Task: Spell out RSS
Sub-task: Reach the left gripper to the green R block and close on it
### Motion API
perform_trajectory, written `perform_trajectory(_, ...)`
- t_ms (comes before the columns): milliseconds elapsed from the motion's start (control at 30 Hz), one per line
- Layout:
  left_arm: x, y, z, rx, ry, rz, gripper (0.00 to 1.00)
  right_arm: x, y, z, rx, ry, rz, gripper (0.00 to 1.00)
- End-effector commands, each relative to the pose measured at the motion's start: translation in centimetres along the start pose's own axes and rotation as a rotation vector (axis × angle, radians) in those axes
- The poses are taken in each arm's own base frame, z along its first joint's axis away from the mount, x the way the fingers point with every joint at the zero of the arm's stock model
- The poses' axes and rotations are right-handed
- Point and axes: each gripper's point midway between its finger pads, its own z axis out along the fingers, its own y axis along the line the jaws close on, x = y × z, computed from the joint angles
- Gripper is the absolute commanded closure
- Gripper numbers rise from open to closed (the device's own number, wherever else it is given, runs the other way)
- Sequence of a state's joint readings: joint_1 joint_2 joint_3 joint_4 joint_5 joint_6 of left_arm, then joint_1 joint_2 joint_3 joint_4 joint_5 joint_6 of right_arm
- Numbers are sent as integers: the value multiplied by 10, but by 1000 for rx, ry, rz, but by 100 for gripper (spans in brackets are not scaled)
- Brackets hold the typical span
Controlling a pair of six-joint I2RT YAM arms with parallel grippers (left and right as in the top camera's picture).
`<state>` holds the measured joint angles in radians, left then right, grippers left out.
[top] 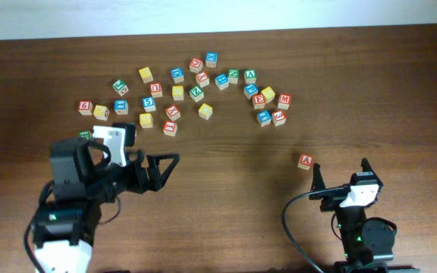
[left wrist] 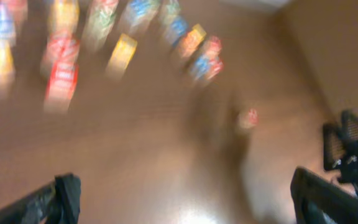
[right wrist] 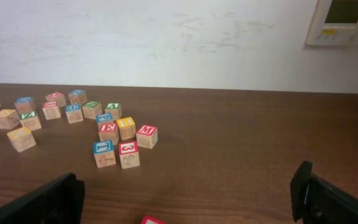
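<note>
Several wooden letter blocks with coloured faces lie in a loose arc (top: 196, 91) across the far half of the table. One red-faced block (top: 306, 161) sits apart at the right; its top edge shows at the bottom of the right wrist view (right wrist: 152, 220). My left gripper (top: 163, 168) is open and empty, high over bare table below the arc; its view is blurred, with the blocks (left wrist: 61, 81) ahead of the fingers. My right gripper (top: 341, 176) is open and empty, just right of and nearer than the lone red block.
A white wall stands behind the far table edge (right wrist: 179, 87). A cluster with red E, M and 3 blocks (right wrist: 124, 140) lies ahead of the right gripper. The right arm's base (top: 363, 235) stands at the near right edge, the left arm's (top: 63, 227) at the near left.
</note>
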<state>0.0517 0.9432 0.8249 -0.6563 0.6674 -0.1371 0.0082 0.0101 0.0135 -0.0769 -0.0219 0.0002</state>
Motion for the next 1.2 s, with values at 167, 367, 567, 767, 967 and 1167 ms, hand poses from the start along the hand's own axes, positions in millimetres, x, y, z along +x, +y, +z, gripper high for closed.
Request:
perform_trajectory(167, 1, 70, 2, -387, 227, -177, 1, 3, -1, 0, 8, 3, 4, 2)
perform_trajectory(367, 5, 71, 4, -383, 249, -201, 1, 3, -1, 0, 8, 3, 4, 2)
perform_trajectory(567, 0, 72, 6, -381, 229, -191, 1, 3, -1, 0, 8, 3, 4, 2)
perform_trajectory(767, -31, 62, -5, -352, 137, -267, 1, 3, -1, 0, 8, 3, 4, 2)
perform_trajectory(967, -58, 121, -70, -747, -37, -438, 1, 3, -1, 0, 8, 4, 4, 2)
perform_trajectory(1167, -52, 146, -91, -916, -52, -468, 1, 3, -1, 0, 8, 3, 4, 2)
